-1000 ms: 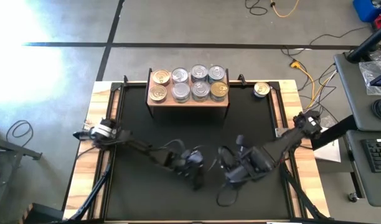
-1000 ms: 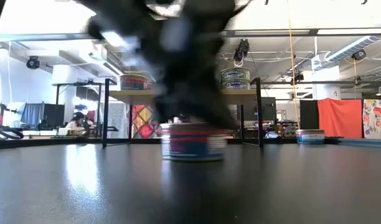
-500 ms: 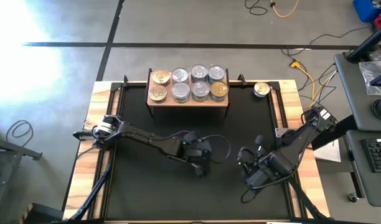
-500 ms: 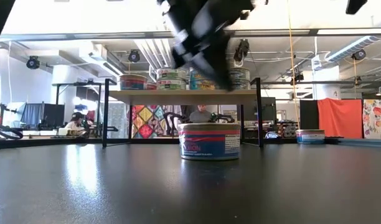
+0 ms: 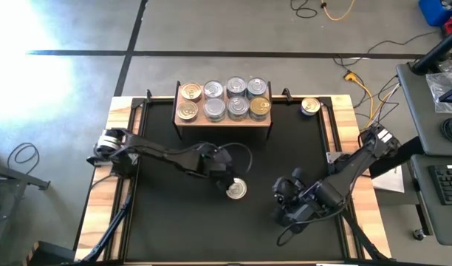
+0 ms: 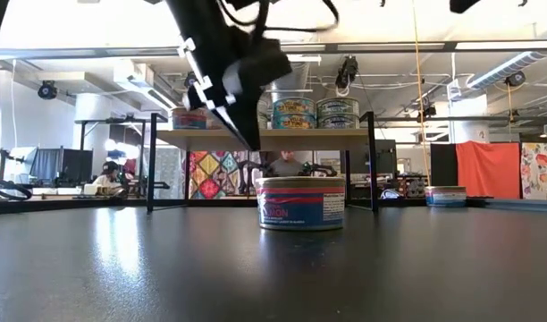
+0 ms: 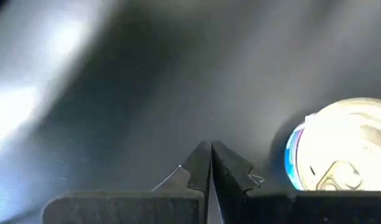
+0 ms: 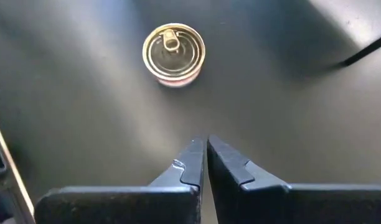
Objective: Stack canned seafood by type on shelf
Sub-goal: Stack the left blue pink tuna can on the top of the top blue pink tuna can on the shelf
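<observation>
On the dark worktop (image 5: 159,222), the right pincer (image 5: 279,193) is the part nearest to the front edge. It hangs to the right of a lone can (image 5: 236,190), apart from it, and its fingers are pressed together with nothing between them. In the right wrist view the same can (image 8: 174,53) is ahead of the closed fingertips, standing upright with a pull tab on its lid.

The lone can stands about in the middle of the worktop, in front of the shelf (image 5: 224,120). In the low view the can (image 6: 300,203) shows a red and blue label.

The left pincer (image 5: 224,180) is just beside this can, on its left and a little farther back, above the worktop. Its fingers are also pressed together and hold nothing; in the left wrist view the can (image 7: 343,152) is beside them.

Behind, the shelf carries eight cans (image 5: 224,100) in two rows of four, some gold, some silver. One more gold can (image 5: 309,106) stands on the worktop to the right of the shelf.
</observation>
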{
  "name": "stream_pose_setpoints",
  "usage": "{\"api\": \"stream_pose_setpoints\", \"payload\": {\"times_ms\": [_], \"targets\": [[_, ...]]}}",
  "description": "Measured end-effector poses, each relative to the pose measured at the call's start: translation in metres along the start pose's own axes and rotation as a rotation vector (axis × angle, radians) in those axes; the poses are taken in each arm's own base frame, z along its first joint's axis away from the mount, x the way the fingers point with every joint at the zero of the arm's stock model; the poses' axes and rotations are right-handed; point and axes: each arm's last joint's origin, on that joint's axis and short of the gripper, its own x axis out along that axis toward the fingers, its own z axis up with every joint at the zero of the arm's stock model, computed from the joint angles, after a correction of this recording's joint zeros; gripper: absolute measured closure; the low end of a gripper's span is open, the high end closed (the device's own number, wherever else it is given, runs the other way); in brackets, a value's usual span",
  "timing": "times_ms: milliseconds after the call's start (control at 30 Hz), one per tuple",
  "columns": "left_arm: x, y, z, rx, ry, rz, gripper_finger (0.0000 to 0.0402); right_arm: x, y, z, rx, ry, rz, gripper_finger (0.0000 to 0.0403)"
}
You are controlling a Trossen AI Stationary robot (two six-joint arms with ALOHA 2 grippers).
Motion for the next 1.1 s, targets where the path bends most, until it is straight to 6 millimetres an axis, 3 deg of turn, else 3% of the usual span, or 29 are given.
{"api": "stream_pose_setpoints", "payload": {"times_ms": [100, 267, 433, 733, 1100], "targets": [[0.000, 0.016, -0.002, -0.030, -0.009, -0.046, 0.0402, 0.011, 0.006, 0.001, 0.026, 0.000, -0.018, 0.0390], [0.029, 0.023, -0.024, -0.027, 0.079, -0.279, 0.0402, 0.027, 0.013, 0.004, 0.076, 0.006, -0.029, 0.0390], [0.037, 0.015, -0.043, 0.018, 0.091, -0.321, 0.0402, 0.035, 0.015, 0.007, 0.092, 0.023, -0.031, 0.0390], [0.028, -0.011, -0.044, 0.238, 0.016, -0.597, 0.0401, 0.060, 0.017, 0.013, 0.093, 0.098, -0.067, 0.0390], [0.021, -0.027, -0.049, 0.374, -0.042, -0.694, 0.0392, 0.071, 0.021, 0.010, 0.072, 0.163, -0.065, 0.0390]]}}
